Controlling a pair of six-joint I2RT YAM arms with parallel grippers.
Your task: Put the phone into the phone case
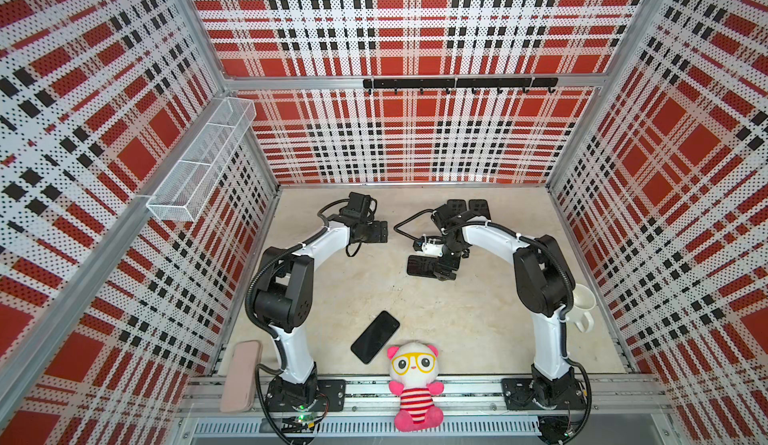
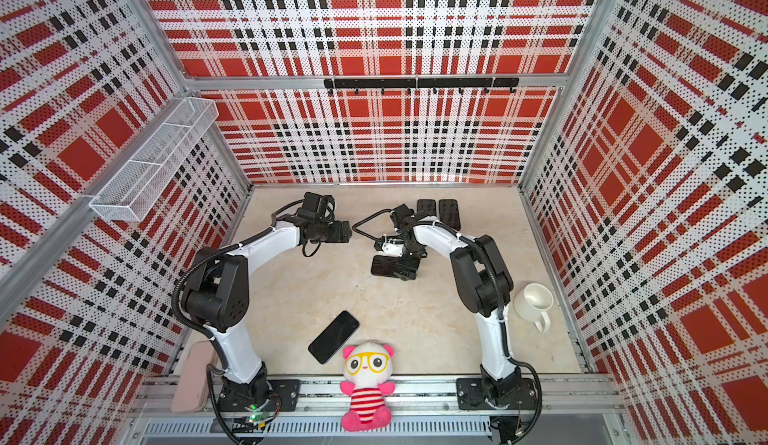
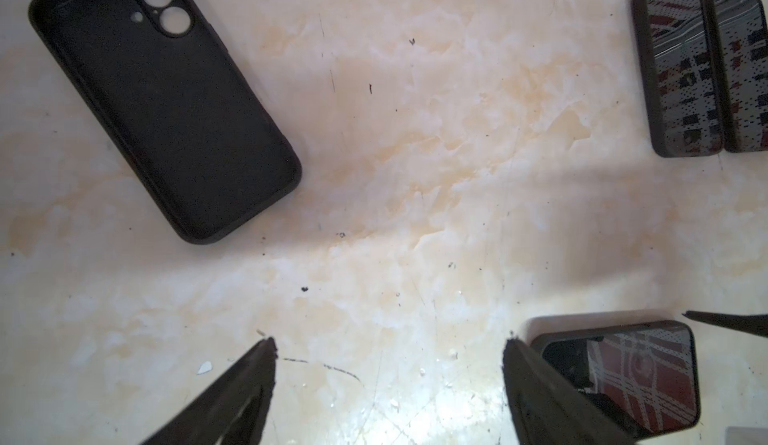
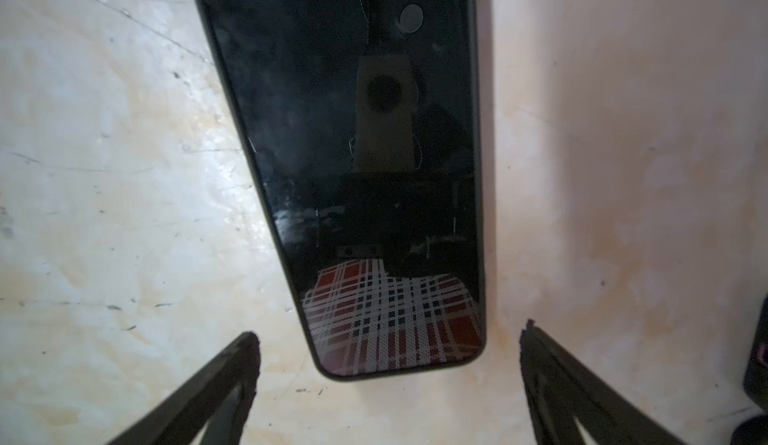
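Observation:
A bare phone (image 1: 419,265) (image 4: 365,152) lies screen up on the beige floor, right of centre. My right gripper (image 1: 441,271) (image 4: 389,330) hovers open over its near end, fingers clear on both sides. My left gripper (image 1: 380,231) (image 3: 389,343) is open over bare floor, with that bare phone (image 3: 623,376) just beside one finger. An empty black phone case (image 3: 166,102) with camera cut-outs lies in the left wrist view only. A bare black phone (image 1: 374,337) (image 2: 334,337) lies near the front.
Two more phones (image 1: 467,207) (image 3: 706,69) lie side by side at the back. A panda plush (image 1: 415,380) sits on the front rail, with a pink case (image 1: 241,376) at front left and a white mug (image 2: 534,303) by the right wall. A wire basket (image 1: 199,164) hangs on the left wall.

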